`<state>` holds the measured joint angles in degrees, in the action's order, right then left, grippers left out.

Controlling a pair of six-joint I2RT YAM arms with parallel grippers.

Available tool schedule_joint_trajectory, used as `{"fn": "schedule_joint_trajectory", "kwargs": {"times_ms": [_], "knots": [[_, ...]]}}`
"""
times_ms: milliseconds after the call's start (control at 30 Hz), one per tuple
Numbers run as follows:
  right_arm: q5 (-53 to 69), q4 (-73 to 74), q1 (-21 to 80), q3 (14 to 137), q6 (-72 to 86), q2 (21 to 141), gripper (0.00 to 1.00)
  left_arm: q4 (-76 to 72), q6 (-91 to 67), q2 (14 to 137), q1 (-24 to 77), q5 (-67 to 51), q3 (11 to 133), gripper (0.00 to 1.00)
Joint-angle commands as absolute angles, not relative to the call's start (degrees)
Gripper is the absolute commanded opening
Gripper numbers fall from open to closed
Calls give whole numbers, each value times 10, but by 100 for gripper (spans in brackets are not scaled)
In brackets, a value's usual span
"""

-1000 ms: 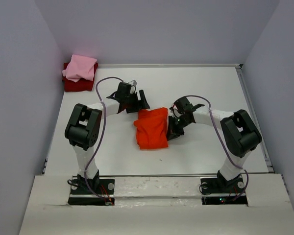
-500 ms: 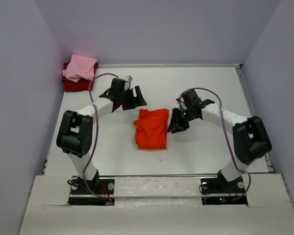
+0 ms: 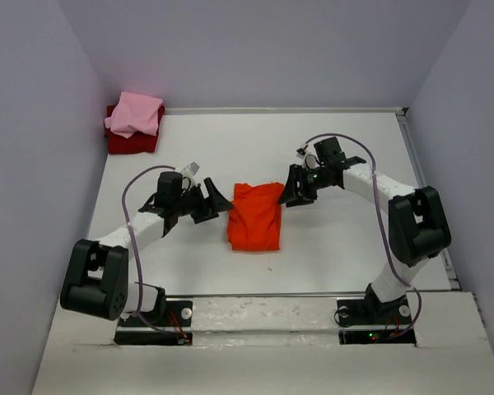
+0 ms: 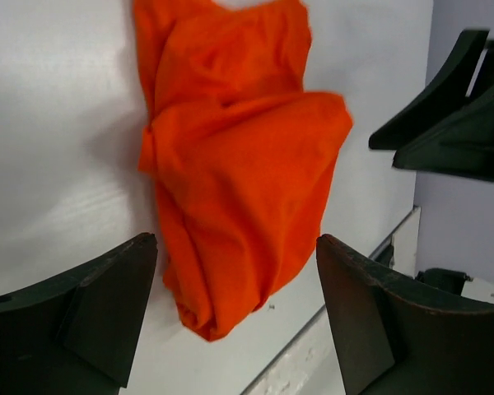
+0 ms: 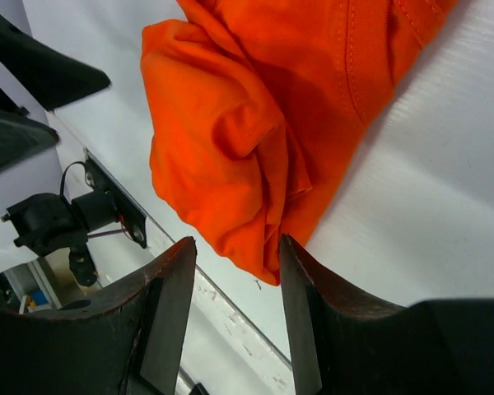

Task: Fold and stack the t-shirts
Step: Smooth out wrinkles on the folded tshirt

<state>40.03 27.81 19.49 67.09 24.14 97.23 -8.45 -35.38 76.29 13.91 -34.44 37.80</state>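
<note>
Matt, creased orange cloth t-shirt point(image 3: 254, 218) lies on a smooth white table point(image 3: 354, 243).

The folded orange-red t-shirt point(image 3: 255, 220) lies between the left gripper point(image 3: 216, 202) and the right gripper point(image 3: 290, 190), both close by.

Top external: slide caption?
Left gripper and right gripper flank folded orange-red t-shirt; pink t-shirt lies on dark red t-shirt, far-left corner.

Overhead and close wrist views share orange t-shirt point(image 3: 255, 216).
</note>
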Motion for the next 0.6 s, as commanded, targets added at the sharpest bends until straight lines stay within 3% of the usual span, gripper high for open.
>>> {"fn": "schedule_joint_trajectory", "kwargs": {"times_ms": [0, 567], "knots": [[429, 231, 202, 686, 228, 993, 51, -184, -406, 727, 141, -401, 302, 87], [432, 207, 202, 731, 211, 1056, 51, -234, -340, 786, 142, -376, 302, 85]]}}
